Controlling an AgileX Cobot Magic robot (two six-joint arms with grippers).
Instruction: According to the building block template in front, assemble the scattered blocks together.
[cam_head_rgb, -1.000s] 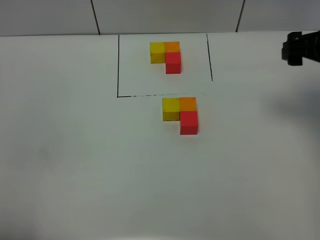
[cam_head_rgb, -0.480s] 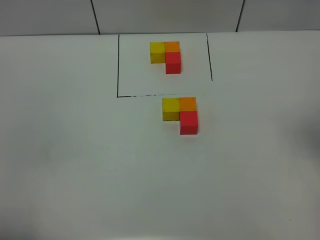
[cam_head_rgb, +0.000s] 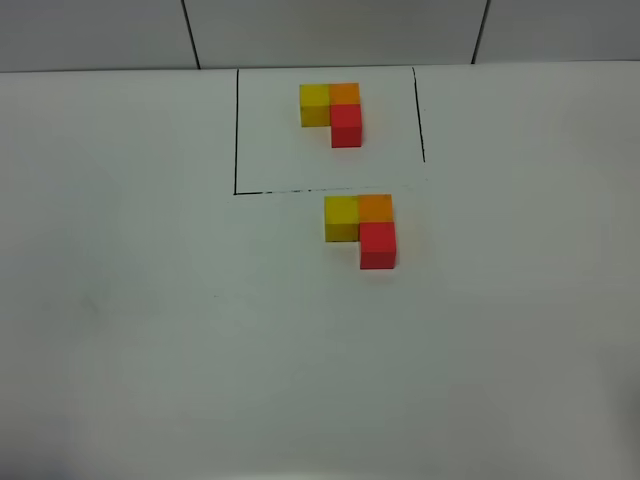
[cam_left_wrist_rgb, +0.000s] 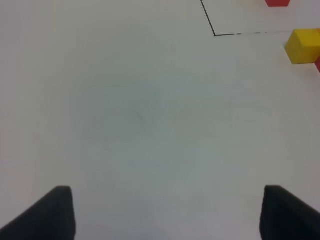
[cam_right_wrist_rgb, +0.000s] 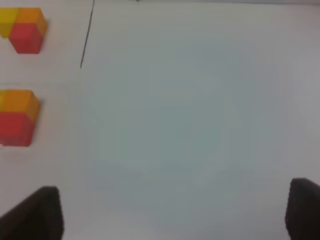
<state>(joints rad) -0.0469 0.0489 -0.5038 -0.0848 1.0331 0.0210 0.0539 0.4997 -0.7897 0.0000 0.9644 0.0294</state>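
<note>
The building block template is an L of small cubes, yellow (cam_head_rgb: 314, 104), orange (cam_head_rgb: 344, 94) and red (cam_head_rgb: 346, 128), inside a thin black outline (cam_head_rgb: 236, 130). Just in front of the outline, the larger yellow (cam_head_rgb: 340, 217), orange (cam_head_rgb: 376, 208) and red (cam_head_rgb: 378, 245) blocks sit touching in the same L shape. Neither gripper shows in the exterior high view. My left gripper (cam_left_wrist_rgb: 167, 215) is open and empty over bare table, with the yellow block (cam_left_wrist_rgb: 303, 46) far from it. My right gripper (cam_right_wrist_rgb: 170, 215) is open and empty, with the orange (cam_right_wrist_rgb: 17, 102) and red (cam_right_wrist_rgb: 15, 130) blocks off to its side.
The white table (cam_head_rgb: 150, 330) ends at a tiled wall (cam_head_rgb: 330, 30) behind the outline. The template's red cube (cam_right_wrist_rgb: 25, 37) and part of the outline (cam_right_wrist_rgb: 87, 35) show in the right wrist view. The outline corner (cam_left_wrist_rgb: 215, 35) shows in the left wrist view.
One second ago a black gripper showed at the right edge of the exterior high view. It has since moved out of that view. The blocks have not moved.
</note>
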